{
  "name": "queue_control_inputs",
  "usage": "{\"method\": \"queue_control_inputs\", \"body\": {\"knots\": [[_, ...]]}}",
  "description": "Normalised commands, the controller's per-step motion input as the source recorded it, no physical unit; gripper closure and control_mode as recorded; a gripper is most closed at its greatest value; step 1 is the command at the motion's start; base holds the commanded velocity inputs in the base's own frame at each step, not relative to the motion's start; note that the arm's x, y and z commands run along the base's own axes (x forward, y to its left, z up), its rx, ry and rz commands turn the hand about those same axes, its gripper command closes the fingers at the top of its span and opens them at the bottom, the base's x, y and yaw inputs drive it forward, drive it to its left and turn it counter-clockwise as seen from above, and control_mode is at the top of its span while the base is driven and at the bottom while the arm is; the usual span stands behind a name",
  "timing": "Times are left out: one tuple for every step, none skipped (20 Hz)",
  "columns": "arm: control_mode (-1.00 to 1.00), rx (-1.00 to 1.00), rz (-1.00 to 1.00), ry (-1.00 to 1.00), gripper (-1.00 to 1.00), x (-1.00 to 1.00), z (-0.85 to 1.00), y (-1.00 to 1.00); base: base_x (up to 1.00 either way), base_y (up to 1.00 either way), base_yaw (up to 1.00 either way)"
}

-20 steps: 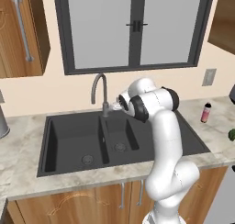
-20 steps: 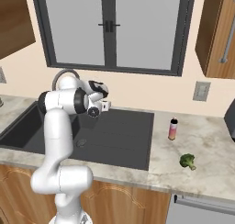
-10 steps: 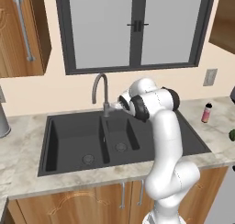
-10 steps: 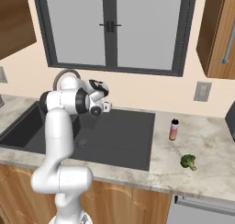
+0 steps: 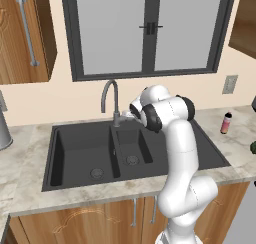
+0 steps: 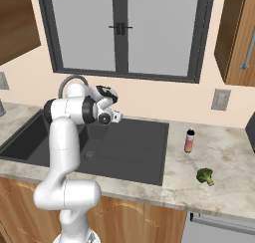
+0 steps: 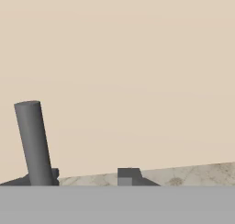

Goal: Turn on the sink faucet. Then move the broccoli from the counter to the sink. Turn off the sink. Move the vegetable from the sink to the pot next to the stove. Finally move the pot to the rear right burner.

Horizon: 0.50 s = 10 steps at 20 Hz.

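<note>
Left base view sets the gripper (image 5: 131, 114) just beside the sink faucet (image 5: 111, 99) base, at the back rim of the sink (image 5: 75, 153), both basins open below it. Right base view adds the broccoli (image 6: 204, 176) on the counter (image 6: 224, 160) well right of the sink, near a small pink bottle (image 6: 189, 140), with bare stone around it. Hand view faces the wall past the faucet's handle lever (image 7: 33, 142). Whether the jaws stand apart or together I cannot tell.

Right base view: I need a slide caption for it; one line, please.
White arm reaching toward the sink faucet over the sink; broccoli waits on the counter beside a small bottle.
</note>
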Motion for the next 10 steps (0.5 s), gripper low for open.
{"method": "queue_control_inputs", "body": {"knots": [[-1.00, 0.04, -0.03, 0.04, 1.00, 0.00, -0.21, -0.70, 0.00, 0.00, 0.00], [-1.00, 0.06, -0.03, 0.04, 1.00, 0.00, -0.21, -0.76, 0.00, 0.00, 0.00], [-1.00, 0.06, -0.03, 0.05, 1.00, 0.01, -0.23, -0.79, 0.00, 0.00, 0.00], [-1.00, 0.06, -0.03, 0.05, 1.00, 0.00, -0.23, -0.76, 0.00, 0.00, 0.00], [-1.00, 0.04, -0.03, 0.04, 1.00, 0.00, -0.24, -0.68, 0.00, 0.00, 0.00], [-1.00, 0.03, -0.03, 0.04, 1.00, 0.00, -0.25, -0.65, 0.00, 0.00, 0.00], [-1.00, 0.05, -0.03, 0.03, 1.00, 0.00, -0.24, -0.73, 0.00, 0.00, 0.00], [-1.00, 0.06, -0.02, 0.04, 1.00, 0.00, -0.25, -0.77, 0.00, 0.00, 0.00], [-1.00, 0.06, -0.03, 0.04, 1.00, 0.00, -0.26, -0.77, 0.00, 0.00, 0.00], [-1.00, 0.05, -0.03, 0.04, 1.00, 0.00, -0.29, -0.66, 0.00, 0.00, 0.00]]}}
